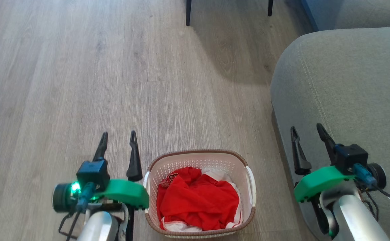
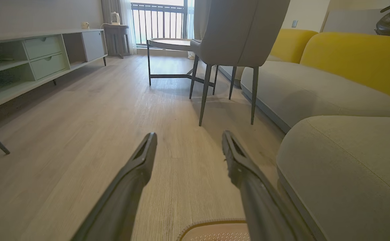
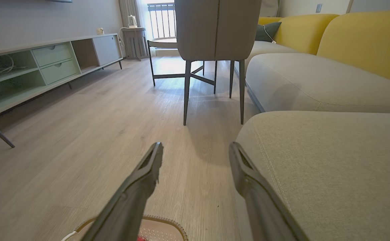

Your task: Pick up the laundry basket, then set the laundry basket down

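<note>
Sitting on the floor (image 1: 81, 83), one cream perforated laundry basket (image 1: 198, 162), brown-rimmed, holds red-and-white clothes (image 1: 198, 201); left pincer (image 1: 119, 134) and right pincer (image 1: 306, 127) both gape wide.

The left jaws gape over pale wood-plank floor (image 2: 81, 134). A brown-rimmed cream perforated plastic laundry basket (image 2: 211, 225) shows just below them.

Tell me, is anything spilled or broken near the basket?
Nothing stands out. The laundry basket sits upright on the floor, its red-and-white clothes all inside. The left gripper and right gripper hang open on either side.
</note>
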`<state>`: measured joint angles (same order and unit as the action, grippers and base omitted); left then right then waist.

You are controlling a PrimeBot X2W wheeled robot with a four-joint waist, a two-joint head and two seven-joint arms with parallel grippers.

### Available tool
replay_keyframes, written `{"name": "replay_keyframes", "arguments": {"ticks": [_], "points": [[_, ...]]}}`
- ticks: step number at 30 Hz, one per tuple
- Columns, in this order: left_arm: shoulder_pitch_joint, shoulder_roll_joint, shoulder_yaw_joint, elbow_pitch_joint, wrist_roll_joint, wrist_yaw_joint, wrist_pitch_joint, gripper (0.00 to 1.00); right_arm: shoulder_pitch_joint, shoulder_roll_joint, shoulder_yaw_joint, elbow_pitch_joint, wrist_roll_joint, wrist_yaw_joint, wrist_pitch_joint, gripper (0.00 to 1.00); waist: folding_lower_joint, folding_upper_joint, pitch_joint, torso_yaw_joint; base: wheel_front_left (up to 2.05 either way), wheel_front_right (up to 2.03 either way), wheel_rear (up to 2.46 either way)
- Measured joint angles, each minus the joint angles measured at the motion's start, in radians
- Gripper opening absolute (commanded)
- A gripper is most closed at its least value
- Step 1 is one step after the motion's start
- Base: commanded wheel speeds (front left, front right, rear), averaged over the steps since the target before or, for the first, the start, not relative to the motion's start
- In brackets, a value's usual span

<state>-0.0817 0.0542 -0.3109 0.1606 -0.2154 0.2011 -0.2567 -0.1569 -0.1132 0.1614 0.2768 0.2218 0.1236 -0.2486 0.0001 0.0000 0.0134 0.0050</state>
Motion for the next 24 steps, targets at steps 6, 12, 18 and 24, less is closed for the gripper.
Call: {"name": "replay_keyframes", "arguments": {"ticks": [6,12,18,24], "points": [[0.006,-0.001,-0.002,0.069,-0.055,-0.018,0.0,1.0,0.0,0.006,0.002,0.012,0.002,0.0,0.0,1.0,0.0,0.0,-0.003,-0.004,0.0,0.0,0.0],[0.006,-0.002,-0.007,0.115,-0.09,-0.035,0.0,1.0,0.0,0.006,0.006,0.03,0.001,0.0,0.0,1.0,0.0,0.0,-0.007,-0.004,0.0,0.0,0.0],[0.006,-0.002,-0.007,0.117,-0.096,-0.034,0.0,1.0,0.0,0.006,0.006,0.03,-0.002,0.0,0.0,1.0,0.0,0.0,-0.008,-0.003,0.0,0.0,0.0],[0.006,-0.002,-0.007,0.115,-0.096,-0.034,0.0,1.0,0.0,0.006,0.006,0.03,-0.002,0.0,0.0,1.0,0.0,0.0,-0.006,-0.004,0.0,0.0,0.0]]}}
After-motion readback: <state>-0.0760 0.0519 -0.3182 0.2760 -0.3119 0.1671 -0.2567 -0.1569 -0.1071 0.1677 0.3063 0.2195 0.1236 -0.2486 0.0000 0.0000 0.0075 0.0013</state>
